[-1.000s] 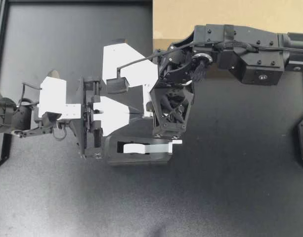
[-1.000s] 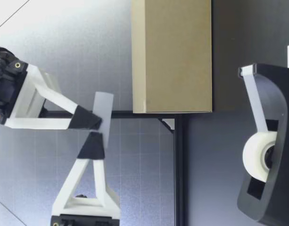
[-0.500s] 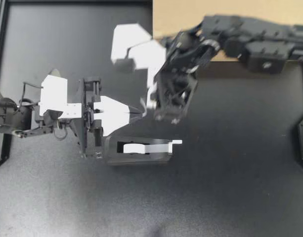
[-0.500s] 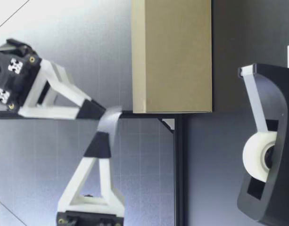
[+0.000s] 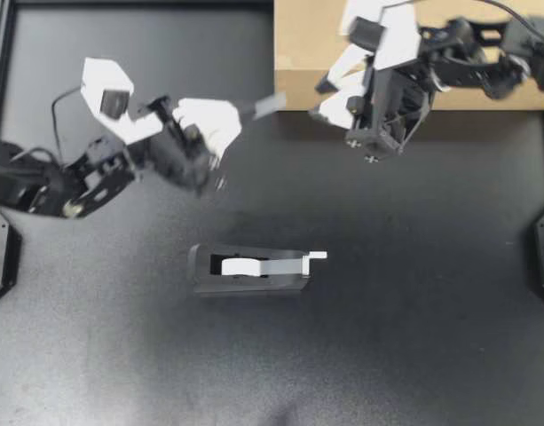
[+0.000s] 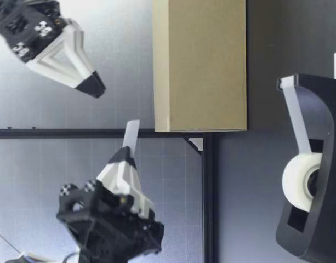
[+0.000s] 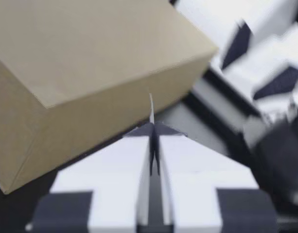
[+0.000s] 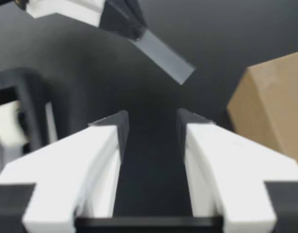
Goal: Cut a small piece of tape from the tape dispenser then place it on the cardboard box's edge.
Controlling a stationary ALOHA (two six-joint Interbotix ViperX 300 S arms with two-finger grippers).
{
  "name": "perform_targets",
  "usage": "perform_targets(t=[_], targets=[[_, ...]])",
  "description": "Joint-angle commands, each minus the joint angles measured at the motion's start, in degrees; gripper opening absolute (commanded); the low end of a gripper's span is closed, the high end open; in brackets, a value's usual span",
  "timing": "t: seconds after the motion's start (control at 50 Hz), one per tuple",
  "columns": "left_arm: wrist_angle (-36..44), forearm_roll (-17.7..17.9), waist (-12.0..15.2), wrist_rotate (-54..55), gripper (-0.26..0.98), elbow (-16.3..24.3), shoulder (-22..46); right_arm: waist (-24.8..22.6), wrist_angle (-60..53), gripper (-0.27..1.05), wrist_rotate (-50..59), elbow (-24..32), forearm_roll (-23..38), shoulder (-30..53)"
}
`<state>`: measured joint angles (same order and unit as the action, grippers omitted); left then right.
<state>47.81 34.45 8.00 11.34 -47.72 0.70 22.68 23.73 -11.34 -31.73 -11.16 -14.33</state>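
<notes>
My left gripper (image 5: 244, 113) is shut on a short strip of tape (image 5: 270, 105), which sticks out past its tips toward the cardboard box (image 5: 307, 40) at the back right. In the left wrist view the tape (image 7: 151, 108) shows edge-on between the shut fingers, close to the box (image 7: 90, 63) and its near edge. My right gripper (image 5: 319, 100) is open and holds nothing, hovering over the box's front edge. In the right wrist view the tape (image 8: 164, 57) hangs ahead of the open fingers. The black tape dispenser (image 5: 249, 269) stands mid-table, apart from both grippers.
In the low view the box (image 6: 200, 66) stands upright at the far side and the dispenser (image 6: 310, 181) with its white roll is nearest the camera. My left gripper (image 6: 125, 153) and the tape (image 6: 131, 134) are in the air beside the box. A black frame edges the table.
My right gripper has let go of the tape, opened and drawn back over the box. My left gripper has swung the tape toward the box.
</notes>
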Motion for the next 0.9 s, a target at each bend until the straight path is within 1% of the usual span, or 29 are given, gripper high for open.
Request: perform_targets(t=[0.0, 0.08, 0.14, 0.22, 0.34, 0.48, 0.6, 0.68, 0.88], targets=[[0.5, -0.1, 2.5, 5.5, -0.1, 3.0, 1.4, 1.0, -7.9, 0.42, 0.1, -2.4, 0.5, -1.8], [0.9, -0.6, 3.9, 9.6, -0.1, 4.4, 3.6, 1.2, -14.6, 0.41, 0.1, -5.0, 1.0, -1.4], [1.6, -1.0, 4.4, 11.8, -0.1, 5.2, 4.9, 1.5, -18.8, 0.38, 0.1, -6.4, 1.1, -1.1], [2.3, -1.1, 5.4, 14.5, -0.1, 6.6, 6.8, 2.5, -25.0, 0.3, 0.0, -8.2, 1.2, -0.4], [2.3, -1.2, 6.7, 17.3, -0.1, 7.8, 8.6, 4.1, -29.8, 0.16, 0.0, -9.4, 1.2, 1.0], [2.4, -1.2, 7.5, 19.2, -0.1, 8.5, 10.0, 4.7, -31.1, 0.01, -1.0, -8.6, 1.6, 4.0], [2.4, -1.2, 8.1, 21.0, -0.1, 8.8, 11.2, 4.8, -30.9, -0.08, -3.0, -6.9, 1.8, 7.2], [2.4, -1.2, 8.4, 21.5, -0.1, 8.9, 11.7, 4.8, -30.8, -0.1, -3.9, -5.8, 1.8, 9.0], [2.1, -1.2, 9.0, 21.6, -0.1, 9.0, 12.2, 4.8, -30.7, -0.1, -4.4, -3.1, 1.8, 12.5]])
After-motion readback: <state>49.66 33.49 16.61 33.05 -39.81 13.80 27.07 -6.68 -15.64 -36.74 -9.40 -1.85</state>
